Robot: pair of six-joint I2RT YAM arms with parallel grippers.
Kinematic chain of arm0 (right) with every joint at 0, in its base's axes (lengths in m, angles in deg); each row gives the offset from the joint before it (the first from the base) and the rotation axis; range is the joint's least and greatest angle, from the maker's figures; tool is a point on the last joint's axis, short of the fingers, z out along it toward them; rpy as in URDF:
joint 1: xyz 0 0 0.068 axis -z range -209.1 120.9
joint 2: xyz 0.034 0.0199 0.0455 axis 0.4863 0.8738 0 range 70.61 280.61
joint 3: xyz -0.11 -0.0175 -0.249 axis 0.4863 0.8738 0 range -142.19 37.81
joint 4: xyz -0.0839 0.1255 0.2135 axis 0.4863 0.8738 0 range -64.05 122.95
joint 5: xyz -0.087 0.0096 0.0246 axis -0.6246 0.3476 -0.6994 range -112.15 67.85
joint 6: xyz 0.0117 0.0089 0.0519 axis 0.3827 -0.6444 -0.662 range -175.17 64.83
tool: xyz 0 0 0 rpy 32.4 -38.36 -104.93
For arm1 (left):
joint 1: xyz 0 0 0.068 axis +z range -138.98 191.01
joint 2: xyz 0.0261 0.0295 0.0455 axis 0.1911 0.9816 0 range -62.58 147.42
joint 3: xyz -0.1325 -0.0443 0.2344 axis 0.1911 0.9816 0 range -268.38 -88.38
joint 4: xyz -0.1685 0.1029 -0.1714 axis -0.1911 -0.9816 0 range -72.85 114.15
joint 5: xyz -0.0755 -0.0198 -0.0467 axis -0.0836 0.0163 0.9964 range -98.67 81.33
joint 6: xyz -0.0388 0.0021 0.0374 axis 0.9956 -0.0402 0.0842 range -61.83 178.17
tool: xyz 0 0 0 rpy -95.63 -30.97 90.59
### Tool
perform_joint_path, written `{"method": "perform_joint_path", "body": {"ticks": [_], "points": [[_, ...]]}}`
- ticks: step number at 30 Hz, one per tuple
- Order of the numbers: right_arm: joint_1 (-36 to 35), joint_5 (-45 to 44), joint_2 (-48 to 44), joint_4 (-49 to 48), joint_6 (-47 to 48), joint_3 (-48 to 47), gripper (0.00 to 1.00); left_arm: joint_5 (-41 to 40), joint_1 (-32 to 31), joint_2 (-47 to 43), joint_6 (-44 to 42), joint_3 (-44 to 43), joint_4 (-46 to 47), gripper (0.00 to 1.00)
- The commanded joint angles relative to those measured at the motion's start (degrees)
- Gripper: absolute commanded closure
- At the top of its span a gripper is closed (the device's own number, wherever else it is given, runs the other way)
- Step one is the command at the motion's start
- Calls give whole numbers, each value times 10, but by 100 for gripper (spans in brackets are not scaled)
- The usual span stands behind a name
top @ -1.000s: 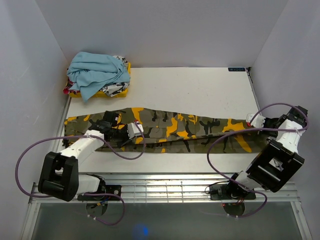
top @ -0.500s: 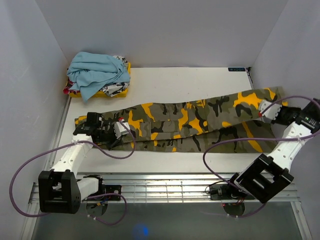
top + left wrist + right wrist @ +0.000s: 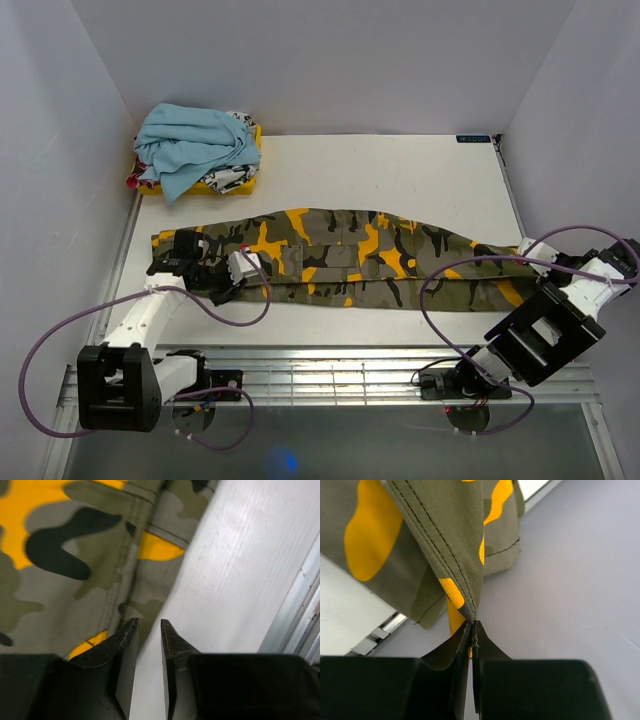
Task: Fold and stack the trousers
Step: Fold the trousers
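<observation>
Near the front edge, the left gripper [image 3: 148, 622] has its fingers a little apart, holding nothing, just beside the trousers [image 3: 350, 255]. The right gripper [image 3: 471, 624] pinches their edge tight. They lie stretched across the table [image 3: 400, 170]. Far back sits a blue cloth [image 3: 190, 145].

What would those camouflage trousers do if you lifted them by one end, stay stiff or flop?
Probably flop: the trousers hang in soft folds from the shut right end effector. Pushed, they would likely bunch up rather than slide whole, since they lie wavy on the table.
</observation>
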Motion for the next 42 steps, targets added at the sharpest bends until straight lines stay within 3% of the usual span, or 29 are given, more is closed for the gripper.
{"method": "perform_joint_path", "body": {"ticks": [1,7,12,21,34,36,37,38,42], "points": [[2,17,-17,11,192,-31,92,46,-1,-27,12,-45,28,64],[-8,16,-6,3,174,-45,92,7,-41,10,14,-26,92,53],[-14,18,5,7,158,-74,92,-41,-93,42,19,-2,147,50],[-26,15,13,15,148,-91,92,-114,-108,53,43,22,243,49],[-31,13,16,16,145,-93,92,-98,-111,47,-3,43,236,46],[-32,12,15,15,145,-94,92,-102,-111,52,-2,42,241,50],[-33,12,15,15,145,-93,92,-106,-111,54,-2,40,242,56],[-34,12,16,13,145,-95,92,-107,-111,56,2,38,242,70],[-36,11,24,9,135,-112,92,-113,-103,56,29,22,234,94]]}}
